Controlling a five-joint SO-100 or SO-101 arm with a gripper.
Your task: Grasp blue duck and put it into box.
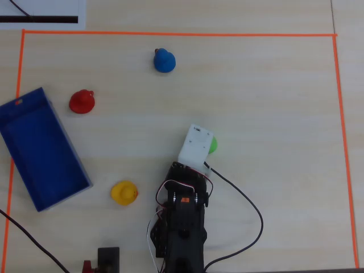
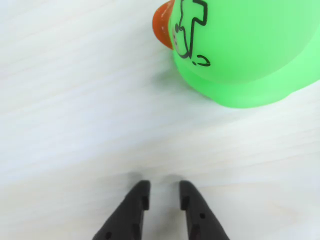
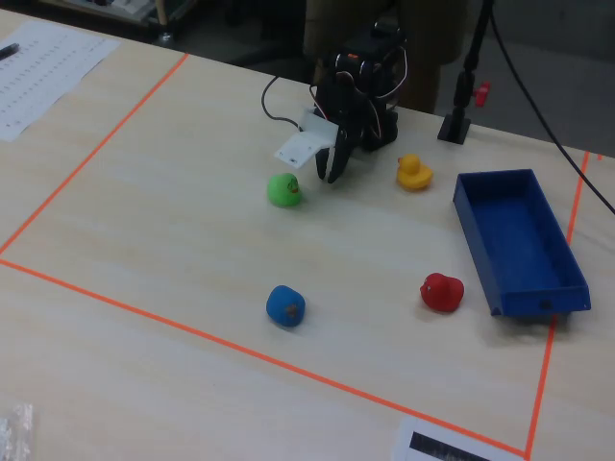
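Note:
The blue duck (image 1: 164, 60) sits on the pale wooden table, far from the arm; it also shows in the fixed view (image 3: 285, 306). The dark-blue box (image 1: 42, 148) lies empty at the left of the overhead view and at the right of the fixed view (image 3: 519, 240). My gripper (image 2: 164, 187) hangs just above the table beside the green duck (image 2: 240, 50). Its black fingers stand a narrow gap apart with nothing between them. In the fixed view the gripper (image 3: 332, 176) is right of the green duck (image 3: 283, 189). In the overhead view the white wrist mount (image 1: 196, 145) hides the jaws.
A red duck (image 1: 82, 102) sits near the box's far end and a yellow duck (image 1: 124, 192) near the arm's base. Orange tape (image 1: 170, 34) frames the work area. Cables (image 1: 250, 210) trail from the arm's base.

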